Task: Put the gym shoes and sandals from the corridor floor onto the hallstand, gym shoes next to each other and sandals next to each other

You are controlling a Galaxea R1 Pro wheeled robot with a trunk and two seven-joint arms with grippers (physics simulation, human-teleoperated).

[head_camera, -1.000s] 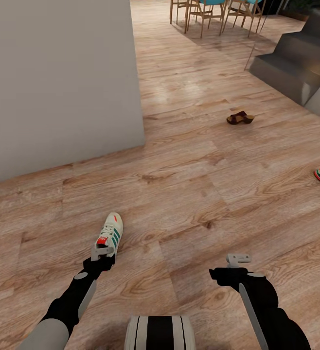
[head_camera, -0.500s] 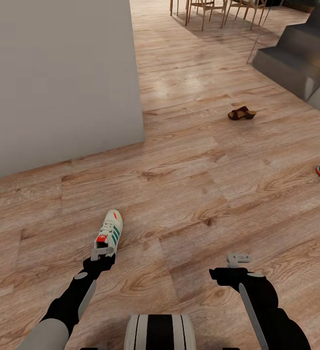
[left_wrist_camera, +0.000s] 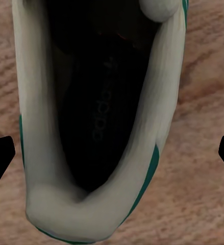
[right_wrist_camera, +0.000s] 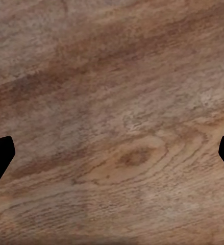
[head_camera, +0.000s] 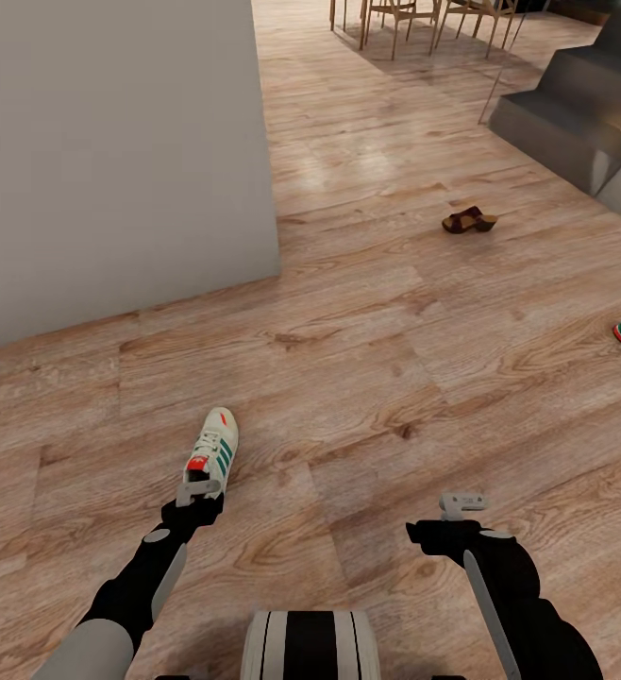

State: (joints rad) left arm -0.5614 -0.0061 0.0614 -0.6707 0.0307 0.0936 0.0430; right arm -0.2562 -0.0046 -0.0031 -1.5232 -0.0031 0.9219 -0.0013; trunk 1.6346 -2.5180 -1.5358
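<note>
near gym shoe (head_camera: 213, 456) on corridor floor (head_camera: 377, 378), heel toward robot | left claw (head_camera: 200, 490) spread wide, poised over heel opening, no contact seen | right claw (head_camera: 463, 503) spread wide, empty | judged light, soft-walled: pinch padded heel collar

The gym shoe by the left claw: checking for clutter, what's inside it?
Inside the gym shoe the left wrist view shows a dark insole with faint lettering; the toe end is hidden under the tongue.
</note>
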